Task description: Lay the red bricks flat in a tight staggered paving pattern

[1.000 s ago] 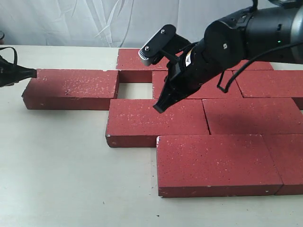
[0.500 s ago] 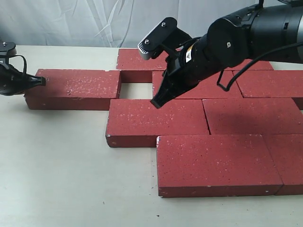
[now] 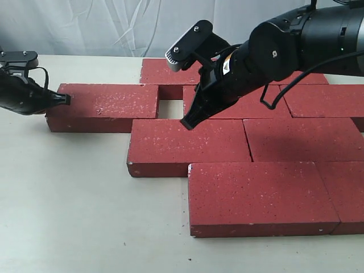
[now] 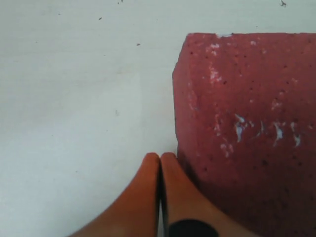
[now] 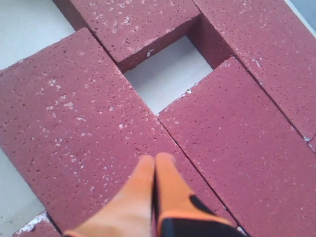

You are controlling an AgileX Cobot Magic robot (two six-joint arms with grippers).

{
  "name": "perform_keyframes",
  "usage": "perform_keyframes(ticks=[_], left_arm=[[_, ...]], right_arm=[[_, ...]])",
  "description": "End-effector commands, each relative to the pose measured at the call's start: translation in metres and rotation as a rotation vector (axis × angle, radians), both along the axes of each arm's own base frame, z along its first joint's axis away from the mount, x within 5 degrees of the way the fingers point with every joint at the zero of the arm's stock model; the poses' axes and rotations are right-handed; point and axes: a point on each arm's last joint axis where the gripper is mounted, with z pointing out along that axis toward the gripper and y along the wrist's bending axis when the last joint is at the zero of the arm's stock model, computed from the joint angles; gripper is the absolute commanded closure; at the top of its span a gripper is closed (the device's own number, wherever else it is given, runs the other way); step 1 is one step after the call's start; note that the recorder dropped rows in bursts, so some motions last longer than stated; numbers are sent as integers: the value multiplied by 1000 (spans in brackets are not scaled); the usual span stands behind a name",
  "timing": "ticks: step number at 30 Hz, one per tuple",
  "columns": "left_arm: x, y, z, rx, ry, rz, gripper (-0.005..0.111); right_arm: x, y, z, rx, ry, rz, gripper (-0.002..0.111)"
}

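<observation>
Red bricks point(image 3: 273, 182) mostly packed flat on the tabletop point(image 3: 68, 199), one loose brick point(image 3: 102, 105) lying lengthwise straight ahead of the left tool point(image 3: 63, 100), pinched shut against its short end, open gap point(image 3: 170, 108) just beyond, right tool point(image 3: 187, 121) likewise shut, over the packed rows.

Black left arm point(image 3: 20, 94) comes in low from the left edge, nearly level, with a cable looped over the wrist. The black left gripper point(image 3: 65, 99) has its orange-padded fingers point(image 4: 145, 192) pressed together with no gap, tip pointing right. Bulky black right arm point(image 3: 296, 45) reaches in from the upper right, past the middle, wrist pitched steeply down. The black right gripper point(image 3: 187, 121) is also closed, orange fingertips point(image 5: 142, 170) touching, tip aimed down-left.
</observation>
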Motion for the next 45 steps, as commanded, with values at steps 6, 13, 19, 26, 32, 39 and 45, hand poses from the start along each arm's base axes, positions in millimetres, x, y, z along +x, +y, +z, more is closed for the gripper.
perform_keyframes(ticks=[6, 13, 19, 26, 32, 39, 45], left_arm=[[1, -14, -1, -5, 5, -38, 107], [1, -19, -1, -5, 5, -51, 107], [0, -22, -1, -10, 10, -60, 107], [-1, -35, -1, -9, 10, -93, 107], [-1, -48, -1, -5, 6, -124, 107], [0, -59, 1, 5, -10, -150, 107], [-1, -68, 1, 10, -13, -179, 107]], right_arm=[[2, -2, 0, 6, -7, -6, 109], [2, -2, 0, 6, -7, -6, 109], [2, -2, 0, 6, -7, -6, 109], [2, -2, 0, 10, -9, -8, 109], [2, -2, 0, 10, -9, -8, 109], [2, -2, 0, 10, -9, -8, 109], [2, -2, 0, 10, -9, -8, 109]])
